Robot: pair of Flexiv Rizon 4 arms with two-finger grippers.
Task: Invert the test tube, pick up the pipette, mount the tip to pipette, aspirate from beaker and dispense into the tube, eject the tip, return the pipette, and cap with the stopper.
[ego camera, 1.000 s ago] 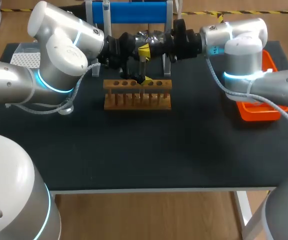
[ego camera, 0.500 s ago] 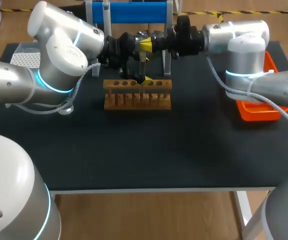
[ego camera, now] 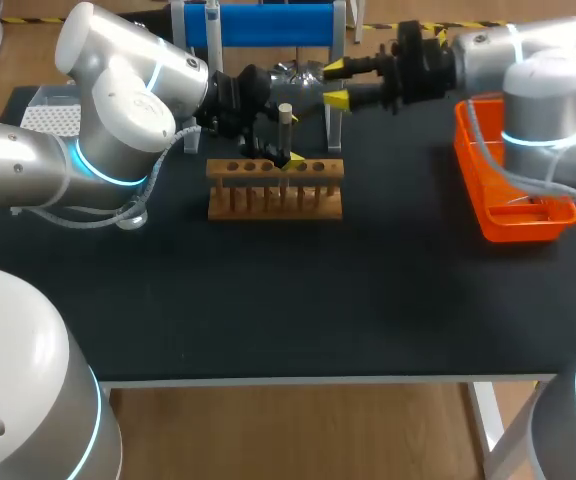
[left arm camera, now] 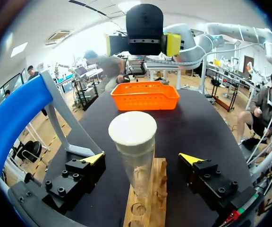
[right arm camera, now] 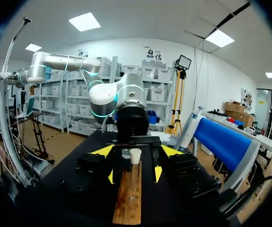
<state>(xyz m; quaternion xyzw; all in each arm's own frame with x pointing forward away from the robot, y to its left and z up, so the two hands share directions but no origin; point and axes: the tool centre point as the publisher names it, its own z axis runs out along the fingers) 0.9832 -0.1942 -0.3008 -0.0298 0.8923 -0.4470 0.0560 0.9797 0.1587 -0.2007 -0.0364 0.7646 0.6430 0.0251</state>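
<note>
Straddling the tube (left arm camera: 137, 163), left fingers (left arm camera: 94, 158) stand apart, clear only wrist-side; right fingers (ego camera: 336, 99) apart too.

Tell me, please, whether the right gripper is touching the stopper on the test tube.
Apart. In the head view, the right gripper sits off to one side of the stopper, with a clear gap between them.

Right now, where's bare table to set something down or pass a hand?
Bare: the black tabletop from the wooden tube rack to the near edge, and the gap between rack and orange plastic tray. Crowded: at and behind the rack, where the stoppered glass test tube, open left pincer, open right pincer and blue pipette stand cluster.
</note>
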